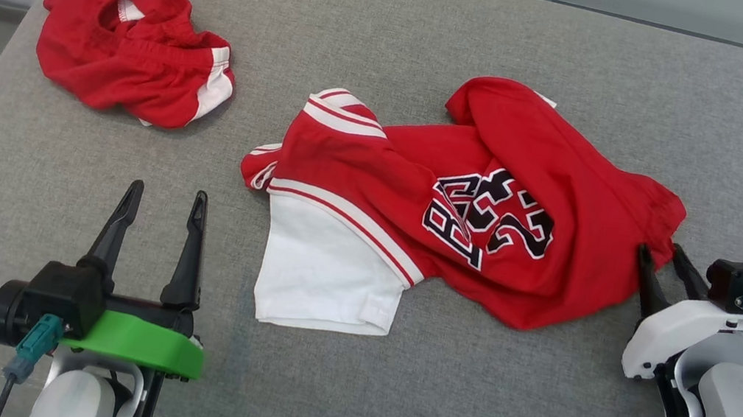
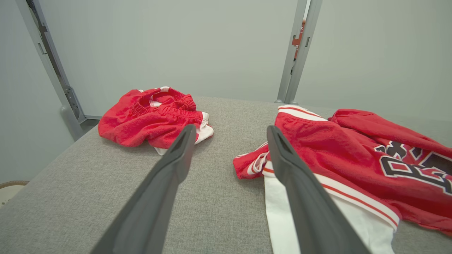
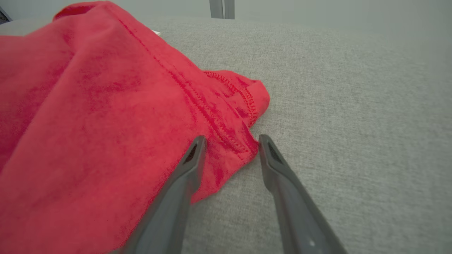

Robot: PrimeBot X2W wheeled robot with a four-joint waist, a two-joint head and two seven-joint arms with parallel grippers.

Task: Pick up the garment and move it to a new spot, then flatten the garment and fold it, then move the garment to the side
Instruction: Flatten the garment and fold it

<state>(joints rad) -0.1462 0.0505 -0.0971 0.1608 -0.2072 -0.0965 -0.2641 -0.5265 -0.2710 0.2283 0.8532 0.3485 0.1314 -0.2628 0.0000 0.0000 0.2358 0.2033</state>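
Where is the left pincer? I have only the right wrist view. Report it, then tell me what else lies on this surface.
Observer: The left pincer is open over the grey cushion, left of the jersey and apart from its white panel.
Operator: Now list the other things.
Observer: A second red garment lies crumpled near the far left corner, well apart from the jersey.
Operator: Describe the jersey's far half.
Observer: Black lettering with white outlines sits on its wrinkled middle, and red-and-white stripes border the white panel.
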